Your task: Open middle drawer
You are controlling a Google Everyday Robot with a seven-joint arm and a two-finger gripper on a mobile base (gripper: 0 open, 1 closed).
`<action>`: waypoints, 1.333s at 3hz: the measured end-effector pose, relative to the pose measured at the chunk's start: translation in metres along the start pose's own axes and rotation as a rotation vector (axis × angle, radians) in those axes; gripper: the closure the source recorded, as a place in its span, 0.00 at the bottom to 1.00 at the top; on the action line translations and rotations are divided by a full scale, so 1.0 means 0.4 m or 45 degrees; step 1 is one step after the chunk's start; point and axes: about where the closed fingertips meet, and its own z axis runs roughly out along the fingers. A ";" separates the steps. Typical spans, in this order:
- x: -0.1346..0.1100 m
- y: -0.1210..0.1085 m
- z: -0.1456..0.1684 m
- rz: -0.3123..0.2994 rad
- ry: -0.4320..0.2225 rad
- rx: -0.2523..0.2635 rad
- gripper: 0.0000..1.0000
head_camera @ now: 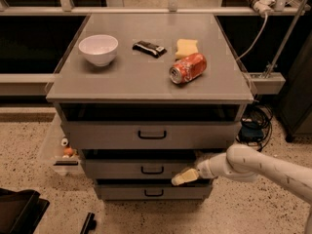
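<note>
The middle drawer (122,169) is the middle of three grey fronts in the cabinet, with a small black bar handle (152,170) at its centre. Its front stands a little forward of the lowest drawer (153,192). The top drawer (151,134) sits above it. My gripper (183,178) comes in from the right on a white arm (263,167). Its pale fingertips lie against the middle drawer's front, just right of and slightly below the handle.
On the cabinet top (122,79) lie a white bowl (98,49), a black snack bar (149,48), a yellow sponge (186,48) and a red soda can (188,68) on its side. Cables (253,126) hang at the right. A shelf with small items (66,150) is at the left.
</note>
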 end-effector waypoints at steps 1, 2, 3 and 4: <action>-0.003 -0.003 -0.007 0.000 0.016 -0.004 0.00; 0.010 0.008 -0.058 0.074 0.091 -0.048 0.00; 0.035 0.037 -0.112 0.149 0.140 -0.098 0.00; 0.106 0.095 -0.213 0.290 0.245 -0.139 0.00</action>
